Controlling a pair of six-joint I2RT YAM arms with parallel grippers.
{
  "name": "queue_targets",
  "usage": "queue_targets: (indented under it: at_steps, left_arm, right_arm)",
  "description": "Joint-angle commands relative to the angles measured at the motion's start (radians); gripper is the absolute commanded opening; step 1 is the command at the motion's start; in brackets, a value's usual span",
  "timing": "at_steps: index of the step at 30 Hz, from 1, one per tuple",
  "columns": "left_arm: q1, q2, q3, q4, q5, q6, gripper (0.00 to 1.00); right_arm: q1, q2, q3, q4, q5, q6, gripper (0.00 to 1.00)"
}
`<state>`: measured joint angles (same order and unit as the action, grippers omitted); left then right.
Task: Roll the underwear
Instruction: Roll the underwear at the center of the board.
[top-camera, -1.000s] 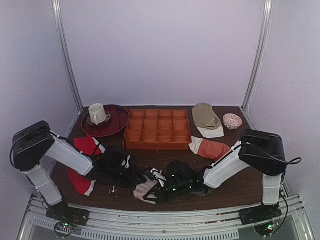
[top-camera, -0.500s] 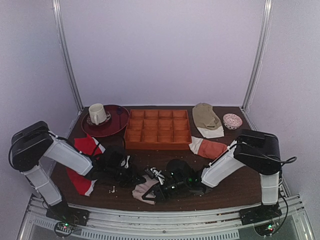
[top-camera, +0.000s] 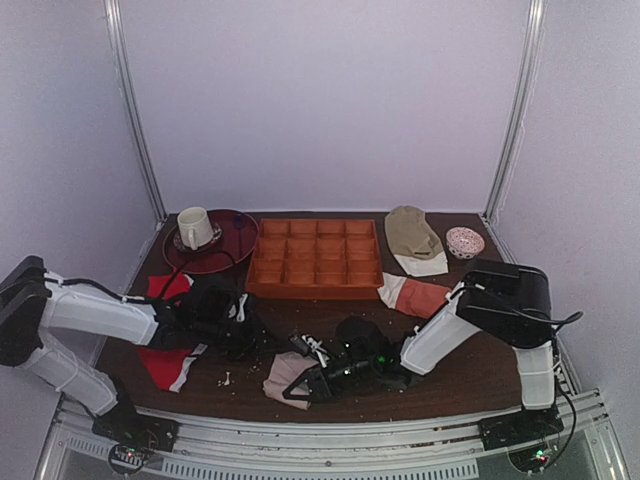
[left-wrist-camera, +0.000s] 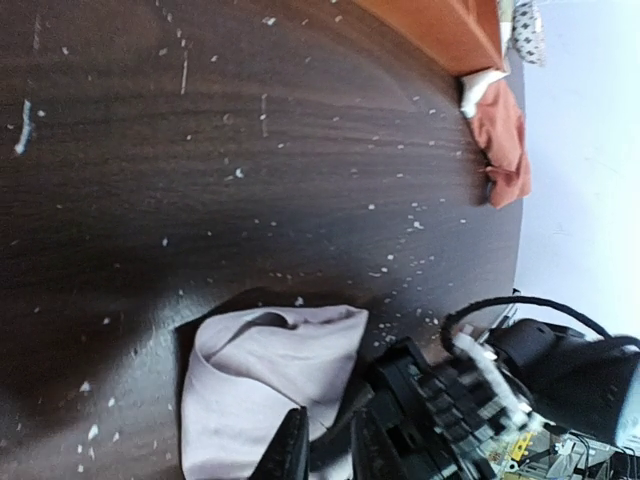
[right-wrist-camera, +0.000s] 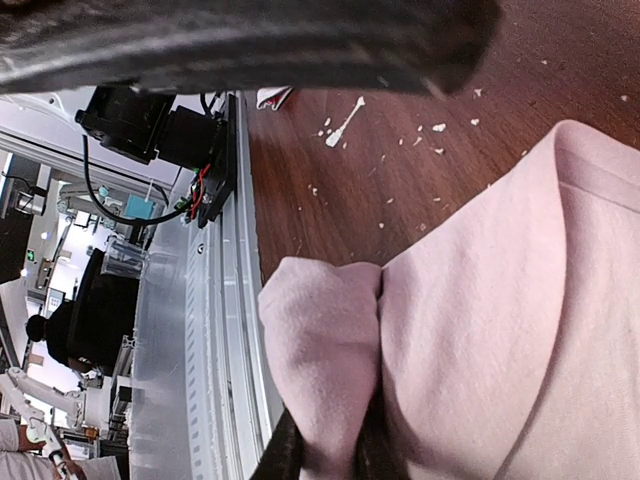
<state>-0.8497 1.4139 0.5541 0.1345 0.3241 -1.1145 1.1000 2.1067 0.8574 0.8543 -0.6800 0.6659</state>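
Dark wood bench (top-camera: 470, 375) is carrying everything. 2 arms are reaching inward from the near edge. The left arm (top-camera: 95, 315) is lying low along the left side, and its left gripper (top-camera: 235, 325) is hovering apart from the underwear; cannot tell whether its fingers are open or closed. The right arm (top-camera: 470, 320) is stretching across the near edge toward the middle. The orange tray (top-camera: 314, 293) of square compartments is sitting mid-bench toward the far edge. A dark red plate (top-camera: 232, 248) is occupying the far left corner. A red garment (top-camera: 165, 360) with white trim is lying along the left edge, partly under the left arm. A beige garment (top-camera: 412, 235) is resting at the far edge between tray and bowl. An orange-rust garment (top-camera: 420, 297) is lying just beside the tray's near right corner. The underwear (top-camera: 285, 372), a pale pink bunched bundle, is sitting near the near edge, slightly left of the middle. The right gripper (right-wrist-camera: 325, 450) is pinching a fold of it, fingers closed on the cloth. A white cup (top-camera: 194, 227) is standing on the plate. A small patterned bowl (top-camera: 464, 242) is sitting in the far right corner. Pale crumbs (left-wrist-camera: 240, 173) are dotting the wood.
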Motion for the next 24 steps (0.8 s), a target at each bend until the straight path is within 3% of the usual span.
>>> queue_targets:
  at_steps: [1, 9, 13, 24]
  left_arm:
    - [0.005, -0.132, -0.033, -0.119, -0.038, 0.003, 0.21]
    - [0.001, -0.413, -0.206, -0.209, -0.081, -0.145, 0.36]
    - [-0.055, -0.515, -0.253, -0.251, -0.147, -0.202, 0.43]
    - [-0.244, -0.456, -0.283, -0.138, -0.284, -0.364, 0.46]
  right_arm:
    - [-0.021, 0.122, -0.058, -0.179, 0.004, 0.004, 0.0]
    - [-0.034, 0.133, -0.048, -0.209, -0.01, -0.006, 0.0]
    - [-0.035, 0.12, -0.033, -0.286, -0.004, -0.025, 0.0]
    - [-0.035, 0.08, -0.027, -0.431, 0.073, -0.045, 0.0]
